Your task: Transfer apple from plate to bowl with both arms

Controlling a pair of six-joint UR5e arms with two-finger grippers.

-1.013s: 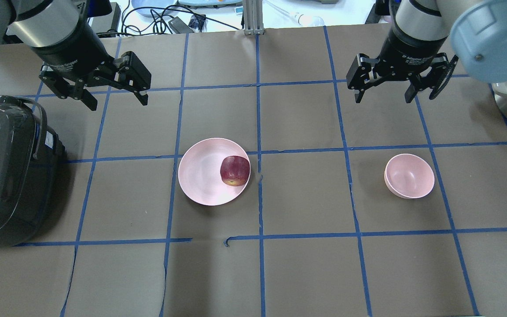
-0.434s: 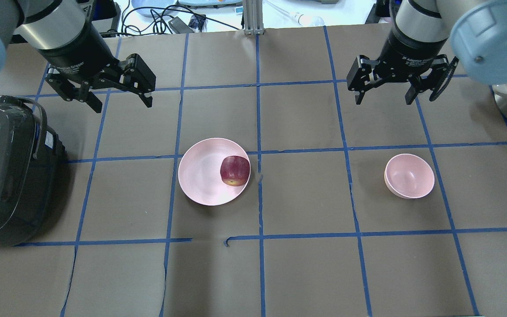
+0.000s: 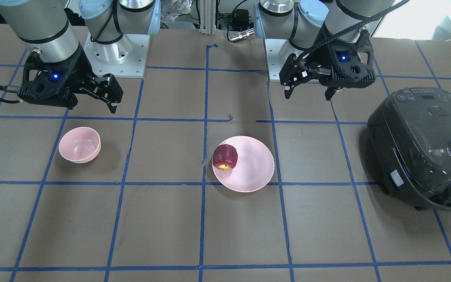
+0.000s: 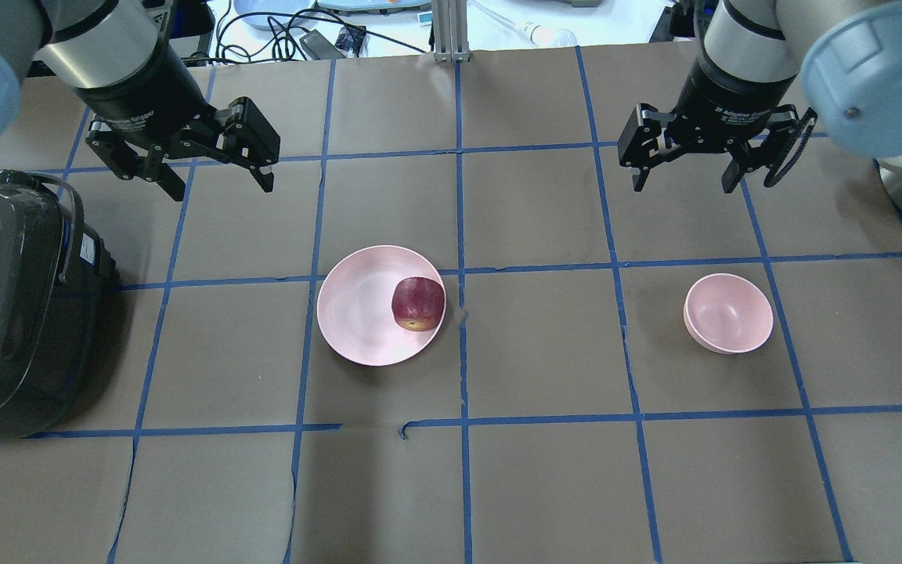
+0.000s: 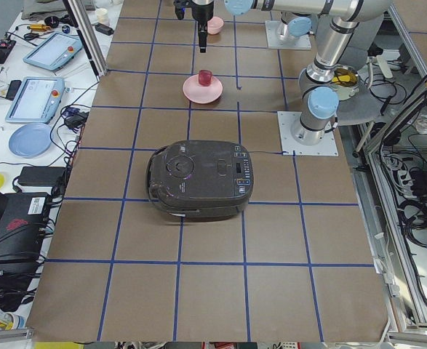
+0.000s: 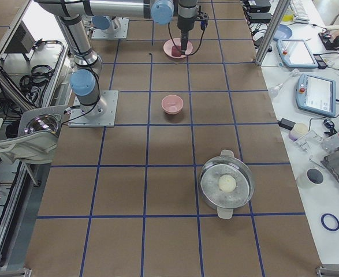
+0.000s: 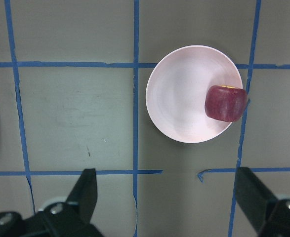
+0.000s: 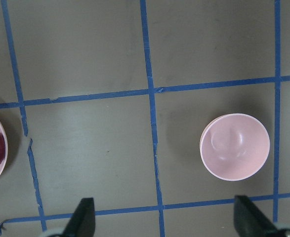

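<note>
Pincer fingers (image 7: 85,192) cut off at bottom edge in both wrist views; apple (image 4: 418,304) half-cropped in right wrist view. Left pincer (image 4: 220,188) spread wide, empty, above bench (image 4: 545,470), well apart from plate (image 4: 357,313). Right pincer (image 4: 682,186) likewise spread, empty, clear of bowl (image 4: 729,313). Apple on plate, at rim toward bowl.

apple (image 4: 418,303): dark red (yellow patch), on plate (image 4: 357,309) at edge toward bowl (image 4: 729,313) | bowl: upright, well apart
</note>
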